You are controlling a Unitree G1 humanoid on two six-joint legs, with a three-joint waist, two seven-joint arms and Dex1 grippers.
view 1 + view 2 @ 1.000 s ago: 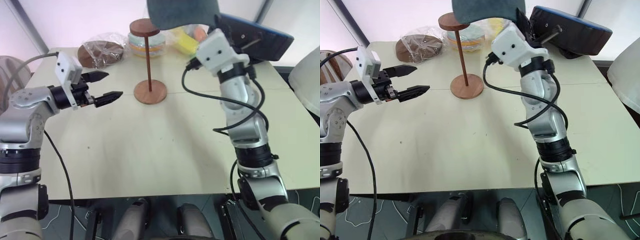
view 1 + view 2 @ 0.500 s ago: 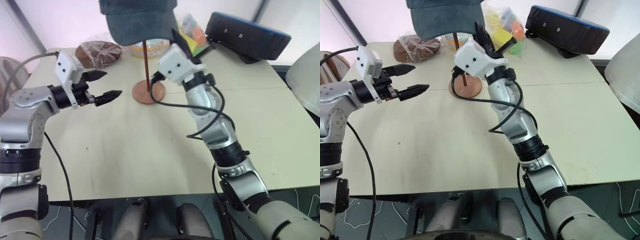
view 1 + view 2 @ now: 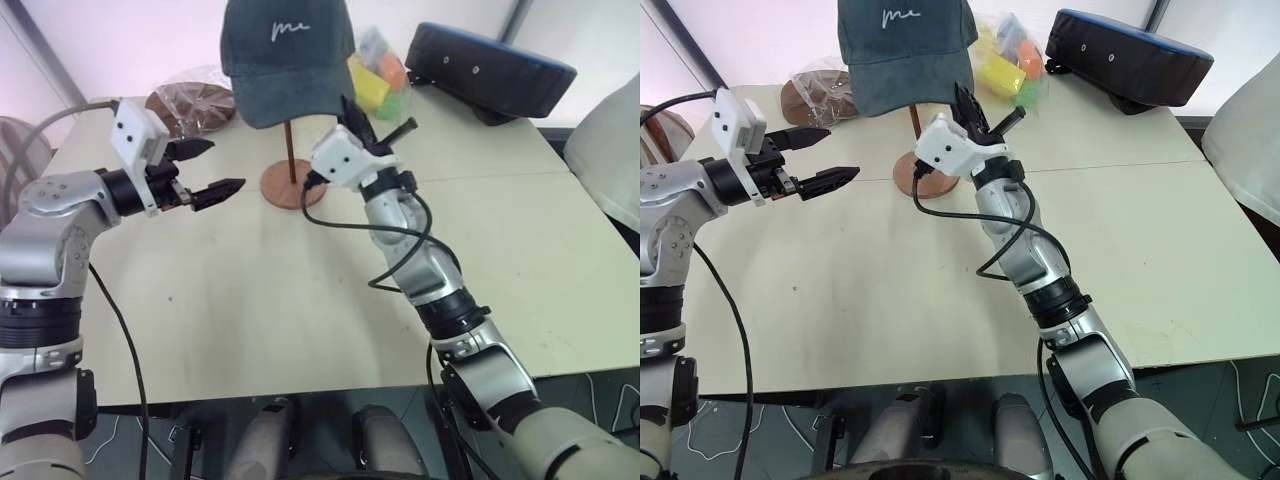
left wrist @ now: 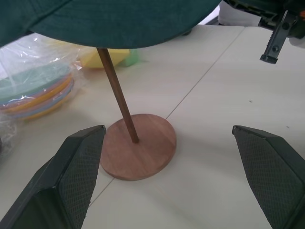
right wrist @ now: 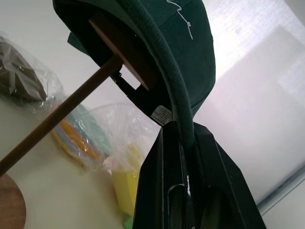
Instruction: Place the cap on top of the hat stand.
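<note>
Right gripper (image 5: 183,157) pinching brim edge of dark teal cap (image 3: 285,58), held over top disc of hat stand (image 3: 289,165), disc seen inside crown. Left gripper (image 3: 208,170) spread wide, hovering beside stand base, apart from it. Behind, on pale table (image 3: 300,300): plastic-wrapped plates (image 4: 33,90).

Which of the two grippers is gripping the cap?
The right gripper: its fingers are shut on the edge of the cap over the hat stand. The left gripper is open, apart from both.
</note>
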